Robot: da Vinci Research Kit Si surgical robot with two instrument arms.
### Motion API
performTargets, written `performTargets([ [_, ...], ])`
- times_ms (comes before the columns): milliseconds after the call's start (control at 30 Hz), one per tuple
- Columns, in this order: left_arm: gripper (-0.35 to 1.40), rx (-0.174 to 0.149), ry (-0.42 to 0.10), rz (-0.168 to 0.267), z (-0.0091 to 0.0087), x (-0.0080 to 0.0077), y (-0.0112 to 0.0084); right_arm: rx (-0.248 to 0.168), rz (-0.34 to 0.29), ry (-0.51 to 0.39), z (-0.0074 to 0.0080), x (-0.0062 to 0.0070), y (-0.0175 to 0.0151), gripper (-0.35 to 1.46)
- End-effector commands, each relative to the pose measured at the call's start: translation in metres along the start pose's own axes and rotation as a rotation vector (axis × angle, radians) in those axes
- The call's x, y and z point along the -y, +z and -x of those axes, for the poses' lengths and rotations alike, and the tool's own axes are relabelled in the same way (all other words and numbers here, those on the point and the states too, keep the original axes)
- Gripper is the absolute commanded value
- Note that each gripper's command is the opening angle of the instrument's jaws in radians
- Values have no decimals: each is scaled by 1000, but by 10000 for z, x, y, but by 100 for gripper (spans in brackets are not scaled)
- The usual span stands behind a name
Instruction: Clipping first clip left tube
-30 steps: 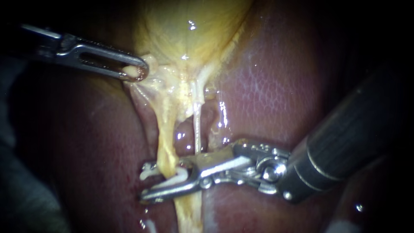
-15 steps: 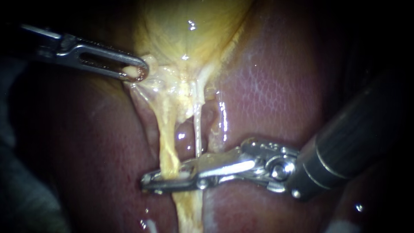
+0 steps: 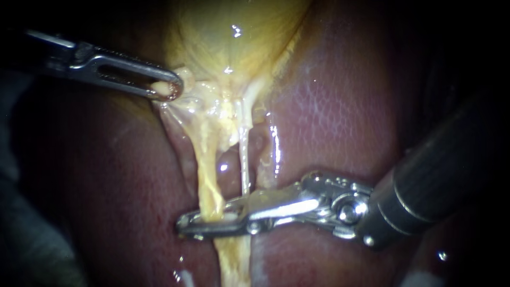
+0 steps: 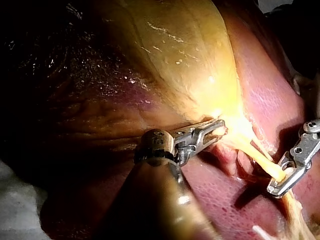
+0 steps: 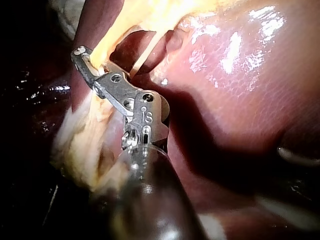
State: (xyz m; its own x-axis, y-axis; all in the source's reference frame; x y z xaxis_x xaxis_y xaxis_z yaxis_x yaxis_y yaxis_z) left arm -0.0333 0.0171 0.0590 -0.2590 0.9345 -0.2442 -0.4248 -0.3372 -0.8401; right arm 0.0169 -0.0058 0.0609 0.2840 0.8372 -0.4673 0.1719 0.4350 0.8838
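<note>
Liver [image 3: 329,106]; clip [image 3: 229,216] half-hidden at left tube [image 3: 210,183]

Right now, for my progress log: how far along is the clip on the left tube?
Done: left instrument grips tissue by the gallbladder, pulling the left tube taut. In hand: right instrument has its jaws shut on a whitish clip around that tube. Left: opening the jaws and backing off to confirm the clip sits.

Glossy reddish liver [image 3: 329,106] around a yellow gallbladder [image 3: 234,37], with a thin pale tube [image 3: 244,159] below it
</note>
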Motion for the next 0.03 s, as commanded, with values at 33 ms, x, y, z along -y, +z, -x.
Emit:
performTargets([
  [33,-35,0,0,0,0,0,0,0,1,0,1,-1,0,-35],
])
